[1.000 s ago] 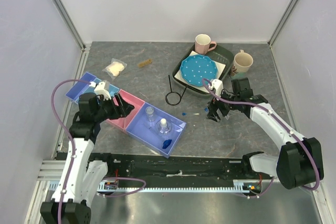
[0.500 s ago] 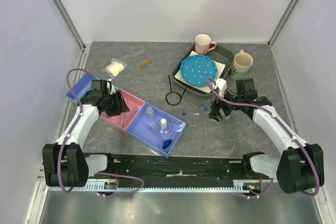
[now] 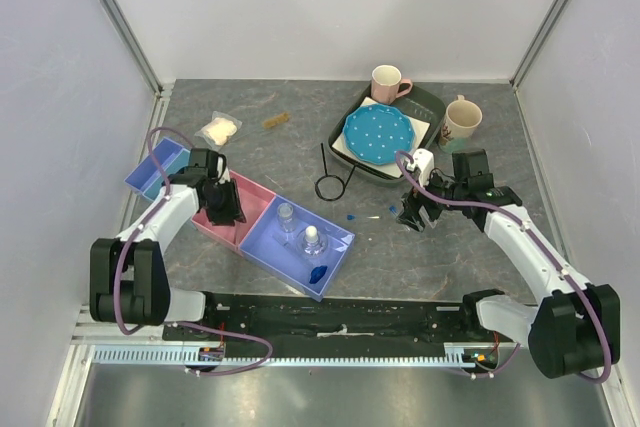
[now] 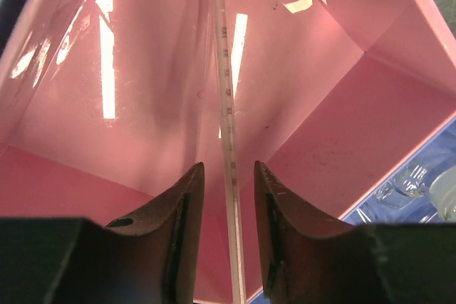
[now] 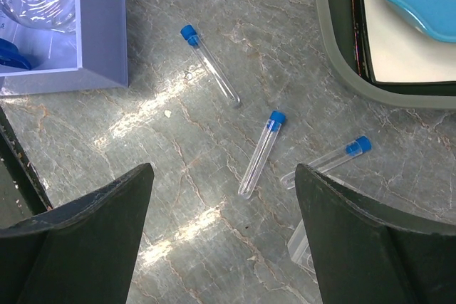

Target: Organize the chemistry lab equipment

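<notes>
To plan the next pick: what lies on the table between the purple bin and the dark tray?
Right wrist view: three separate blue-capped tubes lie there on the gray table.

Pink bin [image 4: 142,140], blue-capped tubes [image 5: 260,154] (plate [image 3: 378,134] blue, white-dotted)

Three tubes [image 5: 210,66] [image 5: 259,155] [image 5: 336,157], two bottles [image 3: 286,217] [image 3: 311,241] and two mugs [image 3: 387,82] [image 3: 461,123] were there. So were three bins [image 3: 150,175] [image 3: 250,210] [image 3: 270,248], one plate [image 3: 378,133] and one ring [image 3: 325,161].

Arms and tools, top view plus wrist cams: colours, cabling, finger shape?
Both arms have white links with black joints and bases. A purple cable loops along the left arm and the right arm. The left tool has dark, curved, tapering fingers, and the right tool has broad dark fingers. No markings visible.
</notes>
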